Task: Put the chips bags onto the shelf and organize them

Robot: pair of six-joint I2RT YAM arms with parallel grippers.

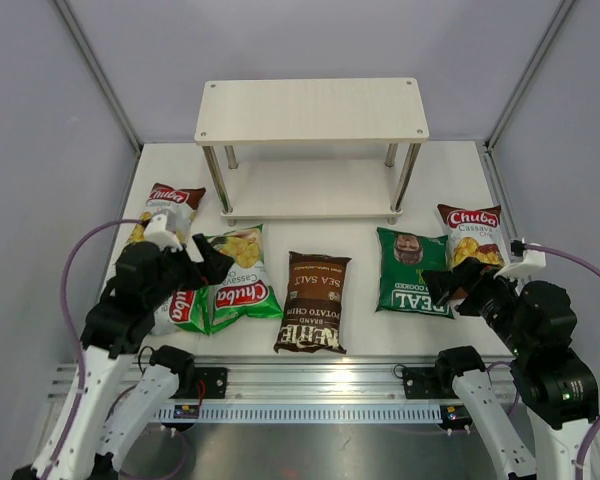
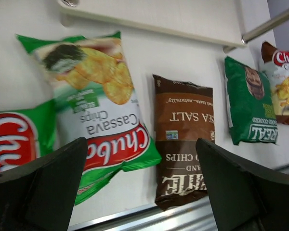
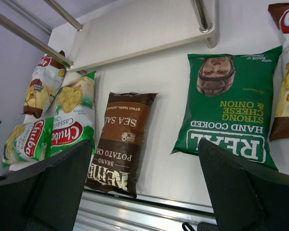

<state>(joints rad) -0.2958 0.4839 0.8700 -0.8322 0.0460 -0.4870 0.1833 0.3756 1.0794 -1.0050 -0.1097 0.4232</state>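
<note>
From above, the shelf (image 1: 311, 110) stands at the table's (image 1: 365, 240) far edge, long axis left-right. Six bags lie flat in a row nearer the arms, long axes near-far except the second green Chuba's, which is left-right. Kettle (image 1: 314, 300), REAL (image 1: 413, 270) and the green Chuba (image 1: 242, 280) have their logos toward the near edge; the left brown Chuba (image 1: 170, 205) and right brown Chuba (image 1: 472, 238) have theirs toward the shelf. The left arm hides most of the second green Chuba (image 1: 187, 305). The left wrist view shows the left jaws wide open, empty, over the green Chubas. The right wrist view takes in all six bags, with the right jaws wide open and empty.
</note>
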